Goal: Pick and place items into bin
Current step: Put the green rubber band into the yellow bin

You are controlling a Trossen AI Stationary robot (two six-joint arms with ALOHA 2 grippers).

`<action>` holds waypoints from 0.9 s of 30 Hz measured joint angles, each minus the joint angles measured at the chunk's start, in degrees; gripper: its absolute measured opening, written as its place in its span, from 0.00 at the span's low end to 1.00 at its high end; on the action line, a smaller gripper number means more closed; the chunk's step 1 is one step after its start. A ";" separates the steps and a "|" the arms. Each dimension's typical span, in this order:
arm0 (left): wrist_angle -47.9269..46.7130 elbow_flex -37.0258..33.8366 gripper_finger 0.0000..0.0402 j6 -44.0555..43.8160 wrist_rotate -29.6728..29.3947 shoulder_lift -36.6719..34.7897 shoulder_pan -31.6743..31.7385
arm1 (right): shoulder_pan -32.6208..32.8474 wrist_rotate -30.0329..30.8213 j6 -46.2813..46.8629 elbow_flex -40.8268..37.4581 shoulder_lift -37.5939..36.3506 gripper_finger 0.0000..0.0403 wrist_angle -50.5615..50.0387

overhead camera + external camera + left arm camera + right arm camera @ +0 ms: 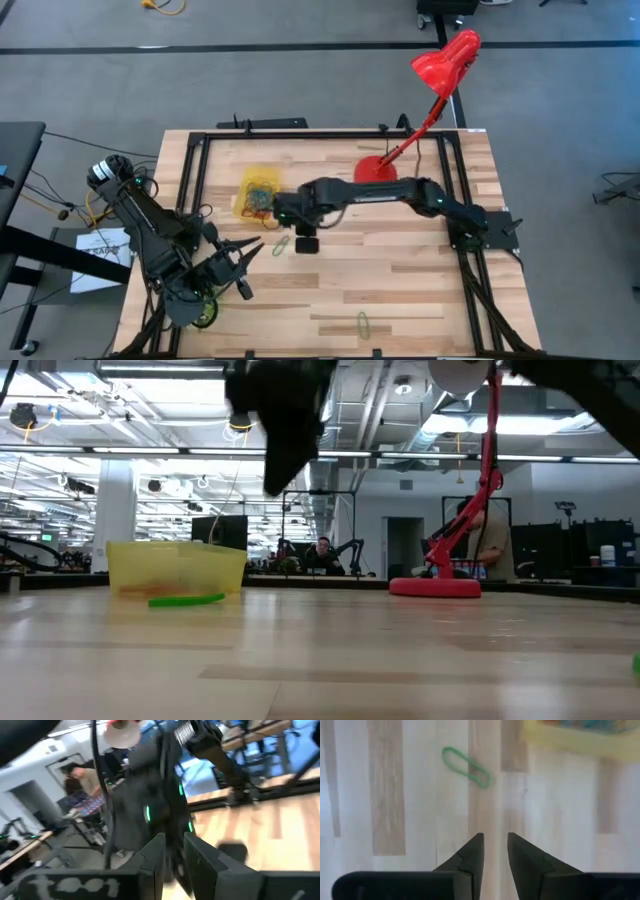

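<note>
The bin (258, 192) is a translucent yellow tray with several coloured bands inside; it also shows in the low view (175, 568). One green band (283, 243) lies flat on the wood just on the near side of the bin (466, 766) (187, 599). Another green band (363, 322) lies by the table's near edge. My right gripper (495, 840) hovers above the table beside the bin's near right corner (288, 215), fingers a narrow gap apart and empty. My left gripper (174, 852) waits over the near left of the table (238, 265), also narrowly open and empty.
A red desk lamp stands with its round base (377, 168) to the right of the bin, its head reaching beyond the far edge. A black frame (320, 132) runs around the table. Wood, bare but for the green bands, lies between the bin and the near edge. People stand in the room beyond.
</note>
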 joint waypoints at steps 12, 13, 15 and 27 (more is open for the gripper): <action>-9.57 0.02 0.15 -15.15 10.71 -0.02 2.83 | 12.14 25.86 10.94 0.13 -21.62 0.20 -12.89; -10.58 0.00 0.15 -16.95 12.06 -0.02 3.90 | 13.63 27.18 11.90 0.11 -22.61 0.20 -14.23; -12.29 0.01 0.15 -21.10 15.07 -0.02 6.58 | 16.40 28.61 13.09 0.07 -23.48 0.20 -16.45; 4.00 -0.02 0.15 -17.62 38.75 7.04 19.88 | 32.91 37.87 23.73 -8.54 -28.92 0.19 -18.77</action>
